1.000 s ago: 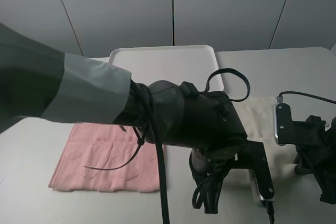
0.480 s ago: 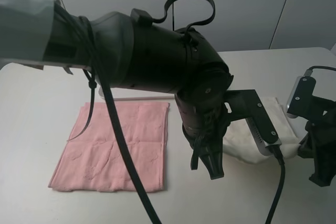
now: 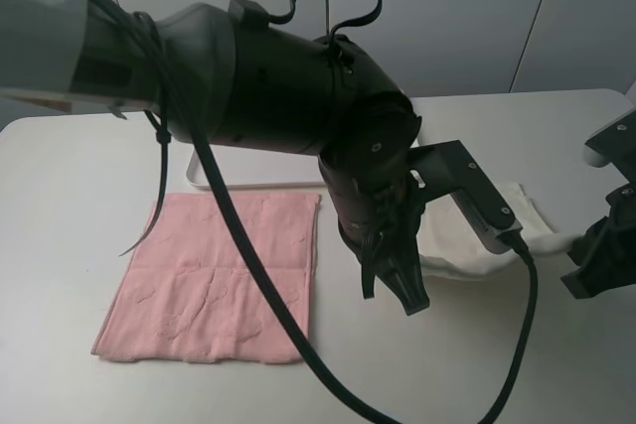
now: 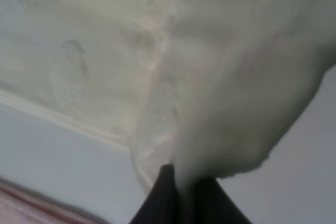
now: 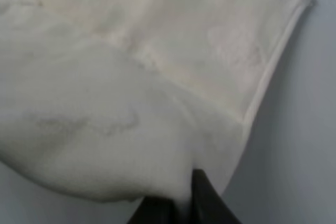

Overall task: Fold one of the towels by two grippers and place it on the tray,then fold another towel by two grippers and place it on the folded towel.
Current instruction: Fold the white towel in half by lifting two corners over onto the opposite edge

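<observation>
Cream towel [image 3: 449,253] lies toward the right edge of the tabletop [image 3: 70,196], with its near side raised off the surface. I judge it light, limp, grippy terry. It will sag between holds, so I would hold it at the two near corners, on the hem. Left fingers [image 4: 164,200] are pinched tight on a bunch of it, and right fingers [image 5: 202,200] likewise. The wrist views show those pinches and the hem, which the high view does not resolve. The high view shows the pink towel [image 3: 214,280] flat toward the left edge and the tray [image 3: 204,178] near the far edge.
</observation>
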Controlling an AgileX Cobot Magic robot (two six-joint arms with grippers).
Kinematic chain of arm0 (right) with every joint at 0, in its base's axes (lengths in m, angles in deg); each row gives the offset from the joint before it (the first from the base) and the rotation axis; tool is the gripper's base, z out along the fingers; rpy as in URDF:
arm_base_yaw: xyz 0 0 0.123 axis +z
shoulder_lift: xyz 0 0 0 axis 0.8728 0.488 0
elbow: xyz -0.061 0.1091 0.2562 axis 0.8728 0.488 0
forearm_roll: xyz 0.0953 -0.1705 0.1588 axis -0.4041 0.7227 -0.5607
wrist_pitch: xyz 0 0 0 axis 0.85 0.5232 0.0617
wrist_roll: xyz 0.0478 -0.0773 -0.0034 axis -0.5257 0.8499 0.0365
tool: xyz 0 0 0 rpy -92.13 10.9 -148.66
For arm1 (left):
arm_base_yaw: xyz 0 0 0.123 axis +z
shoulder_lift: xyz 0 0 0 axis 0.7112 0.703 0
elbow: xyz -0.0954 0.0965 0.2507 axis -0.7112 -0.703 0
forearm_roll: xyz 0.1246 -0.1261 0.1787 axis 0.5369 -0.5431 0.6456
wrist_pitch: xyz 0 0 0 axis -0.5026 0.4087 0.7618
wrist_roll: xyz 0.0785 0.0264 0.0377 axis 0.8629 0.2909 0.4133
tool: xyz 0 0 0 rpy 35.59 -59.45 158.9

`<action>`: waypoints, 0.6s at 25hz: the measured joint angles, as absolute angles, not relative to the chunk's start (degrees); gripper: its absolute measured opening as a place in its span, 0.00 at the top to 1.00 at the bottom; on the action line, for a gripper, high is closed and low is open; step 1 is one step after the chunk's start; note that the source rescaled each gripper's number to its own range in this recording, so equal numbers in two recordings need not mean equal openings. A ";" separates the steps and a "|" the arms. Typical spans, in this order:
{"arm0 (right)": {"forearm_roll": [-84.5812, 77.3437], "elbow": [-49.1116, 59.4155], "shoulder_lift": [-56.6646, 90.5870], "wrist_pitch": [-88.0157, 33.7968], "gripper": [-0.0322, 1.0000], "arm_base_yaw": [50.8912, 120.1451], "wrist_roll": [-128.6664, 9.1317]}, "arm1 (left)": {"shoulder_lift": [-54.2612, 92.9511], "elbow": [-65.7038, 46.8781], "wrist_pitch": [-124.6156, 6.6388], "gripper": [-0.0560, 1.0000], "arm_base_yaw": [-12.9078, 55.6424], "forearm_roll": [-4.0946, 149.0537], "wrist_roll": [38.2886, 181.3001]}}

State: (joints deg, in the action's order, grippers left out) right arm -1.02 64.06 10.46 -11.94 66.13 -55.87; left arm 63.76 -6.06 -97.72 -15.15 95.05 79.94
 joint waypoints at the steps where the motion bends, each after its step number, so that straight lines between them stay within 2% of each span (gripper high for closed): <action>1: -1.02 64.06 10.46 -12.85 0.97 66.13 -57.48 | 63.76 -6.06 -97.61 0.95 -14.60 95.05 79.69; 15: -1.02 64.06 16.07 -23.39 0.97 66.33 -71.20 | 63.76 -6.06 -92.75 0.95 -10.72 94.14 77.51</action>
